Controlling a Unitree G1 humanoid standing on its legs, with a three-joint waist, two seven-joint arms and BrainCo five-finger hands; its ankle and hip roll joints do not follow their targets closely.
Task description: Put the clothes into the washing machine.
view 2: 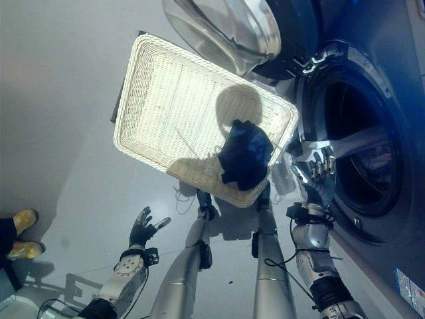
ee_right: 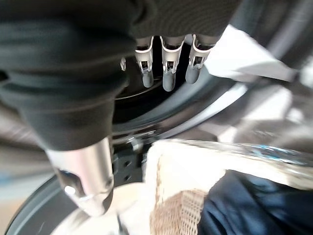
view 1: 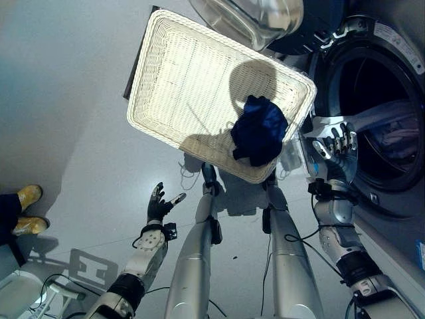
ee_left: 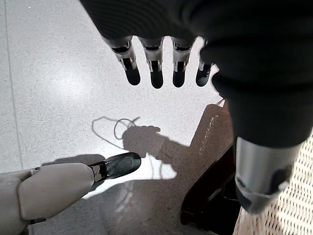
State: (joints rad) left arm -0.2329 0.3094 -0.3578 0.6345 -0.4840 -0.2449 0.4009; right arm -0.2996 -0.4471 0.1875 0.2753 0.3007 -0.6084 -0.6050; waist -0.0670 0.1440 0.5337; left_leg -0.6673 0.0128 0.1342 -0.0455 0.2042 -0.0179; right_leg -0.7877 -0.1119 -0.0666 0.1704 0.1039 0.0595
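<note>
Grey speckled floor (view 1: 73, 100), front-load washing machine (view 1: 392, 113) on the right with its glass door (view 1: 249, 20) swung open at the far side. White wicker basket (view 1: 179, 80) sat on a dark stand just left of the drum opening. One dark blue garment (view 1: 259, 131) lay bunched in the basket's near-right corner, draped up against the rim (rest of the basket showed bare weave). Some pale fabric was visible inside the drum (view 1: 392, 136), can't tell what.

Right hand (view 1: 337, 149) was up between the basket's right corner and the drum opening, fingers (ee_right: 167, 73) straight, holding nothing. It sat close to the garment but not touching it.

Left hand (view 1: 159, 203) hung over bare floor near-left of the basket, well apart from it, fingers (ee_left: 155, 71) spread and relaxed, thumb out, empty.

Person's yellow shoes (view 1: 26, 209) stood at the left edge.
</note>
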